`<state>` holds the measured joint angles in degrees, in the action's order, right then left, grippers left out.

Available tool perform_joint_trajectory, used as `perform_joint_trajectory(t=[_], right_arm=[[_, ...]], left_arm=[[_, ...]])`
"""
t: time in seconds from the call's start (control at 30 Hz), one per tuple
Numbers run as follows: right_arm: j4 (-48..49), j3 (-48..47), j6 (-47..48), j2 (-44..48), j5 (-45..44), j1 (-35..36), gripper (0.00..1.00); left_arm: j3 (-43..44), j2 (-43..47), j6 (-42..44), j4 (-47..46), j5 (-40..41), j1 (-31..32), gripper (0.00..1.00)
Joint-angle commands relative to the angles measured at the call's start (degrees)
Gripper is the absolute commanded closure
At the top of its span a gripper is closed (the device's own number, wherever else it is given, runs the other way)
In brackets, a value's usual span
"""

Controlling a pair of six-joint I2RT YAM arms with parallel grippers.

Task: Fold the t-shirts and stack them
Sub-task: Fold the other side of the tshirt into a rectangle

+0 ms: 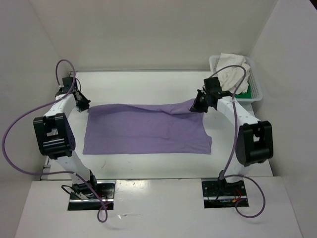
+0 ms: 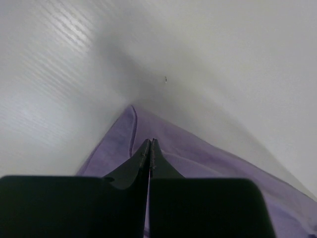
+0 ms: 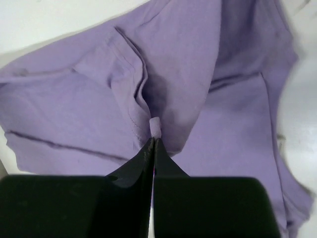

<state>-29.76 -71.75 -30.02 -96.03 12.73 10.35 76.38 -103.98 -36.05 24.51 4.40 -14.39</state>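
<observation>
The lavender t-shirt [image 1: 143, 131] lies spread across the middle of the table. My left gripper [image 1: 84, 105] is at its far left corner, low to the table. In the left wrist view the jaws [image 2: 150, 143] are shut with the lavender cloth [image 2: 198, 158] caught between them. My right gripper [image 1: 197, 106] holds the far right corner slightly raised. In the right wrist view it [image 3: 154, 140] is shut on a pinch of cloth [image 3: 89, 99], and a small nub pokes past the tips. The cream white t-shirt [image 1: 233, 67] and the green t-shirt [image 1: 243, 91] lie in the basket.
The white mesh basket [image 1: 257, 82] stands at the far right corner of the table, just behind the right arm. White walls enclose the table at the back and on both sides.
</observation>
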Motion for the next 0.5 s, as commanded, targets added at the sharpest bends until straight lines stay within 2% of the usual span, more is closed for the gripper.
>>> perform_joint_trajectory(t=[0.0,0.2,0.47], right_arm=[[1.3,4.9,0.2,8.8,-2.4,0.2,1.00],[-3.0,12.0,-0.4,17.5,-2.5,-0.4,1.00],[-11.3,17.2,-0.3,27.3,-2.5,-4.9,1.00]], left_arm=[[-3.2,6.4,0.5,-0.3,-1.3,-0.7,1.00],[-6.9,13.2,0.5,1.6,-1.3,-1.3,1.00],[-12.1,16.9,1.1,3.5,-2.2,-3.1,1.00]])
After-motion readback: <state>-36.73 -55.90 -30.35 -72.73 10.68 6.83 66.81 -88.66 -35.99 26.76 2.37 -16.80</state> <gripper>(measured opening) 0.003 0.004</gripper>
